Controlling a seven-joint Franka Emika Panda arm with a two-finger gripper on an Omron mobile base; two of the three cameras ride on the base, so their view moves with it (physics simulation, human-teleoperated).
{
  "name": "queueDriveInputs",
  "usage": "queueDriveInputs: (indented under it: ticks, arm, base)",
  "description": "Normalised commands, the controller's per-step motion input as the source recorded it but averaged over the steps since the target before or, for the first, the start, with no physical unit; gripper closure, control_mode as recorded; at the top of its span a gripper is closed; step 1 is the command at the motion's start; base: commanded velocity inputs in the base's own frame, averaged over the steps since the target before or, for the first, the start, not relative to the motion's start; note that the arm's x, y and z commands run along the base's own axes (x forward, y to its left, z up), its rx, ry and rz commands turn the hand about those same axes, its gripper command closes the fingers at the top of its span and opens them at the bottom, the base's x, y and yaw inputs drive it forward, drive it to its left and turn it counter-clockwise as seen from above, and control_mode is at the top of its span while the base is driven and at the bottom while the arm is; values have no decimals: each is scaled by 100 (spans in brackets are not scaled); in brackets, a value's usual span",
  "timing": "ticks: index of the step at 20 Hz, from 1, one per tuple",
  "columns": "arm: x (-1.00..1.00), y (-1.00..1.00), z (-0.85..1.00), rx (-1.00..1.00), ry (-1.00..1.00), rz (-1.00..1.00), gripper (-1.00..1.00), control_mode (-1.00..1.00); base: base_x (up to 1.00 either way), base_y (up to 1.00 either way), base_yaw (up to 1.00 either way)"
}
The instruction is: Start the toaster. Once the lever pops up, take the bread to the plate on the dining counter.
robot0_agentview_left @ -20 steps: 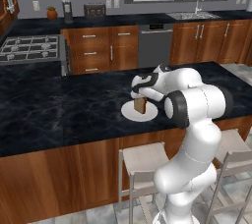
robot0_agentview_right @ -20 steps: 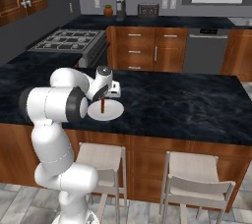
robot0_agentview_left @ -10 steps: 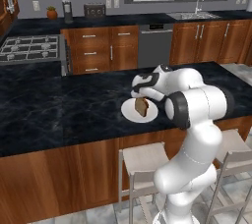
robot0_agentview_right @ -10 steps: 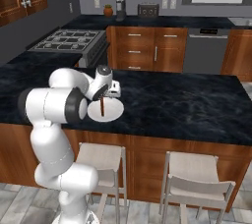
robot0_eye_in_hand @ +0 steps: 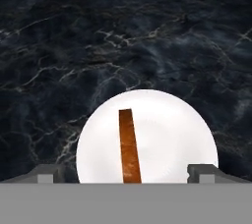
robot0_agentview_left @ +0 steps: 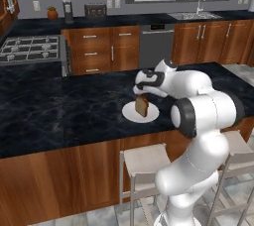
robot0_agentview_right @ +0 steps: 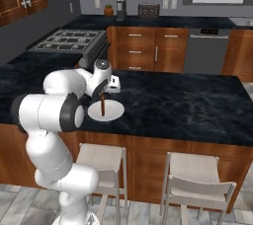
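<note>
Release of the bread onto the plate, dining counter.
Gripper spread wide above the bread, which now stands on edge, ungripped, on the plate on the dining counter; a second earlier the hand sat lower around it. Delivery appears complete.

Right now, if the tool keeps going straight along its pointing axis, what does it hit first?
Probably the bread, standing on edge on the plate directly beneath the open tool. Its top edge lies between the fingertips; depth is unclear, so it may already sit between them.
</note>
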Motion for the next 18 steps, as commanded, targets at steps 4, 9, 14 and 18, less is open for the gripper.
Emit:
queueDriveInputs:
  ticks: [4, 9, 14, 18]
  arm:
    - [-41, 0, 48, 0, 0, 0, -100, -100]
    - [-88, 0, 45, 0, 3, 0, -100, -100]
    - [-100, -3, 36, 0, 6, -3, -100, -100]
    - [-99, -9, 37, 0, 7, -6, -100, -100]
  base:
    - [0, 0, 0]
    - [0, 0, 0]
    - [0, 0, 0]
    - [0, 0, 0]
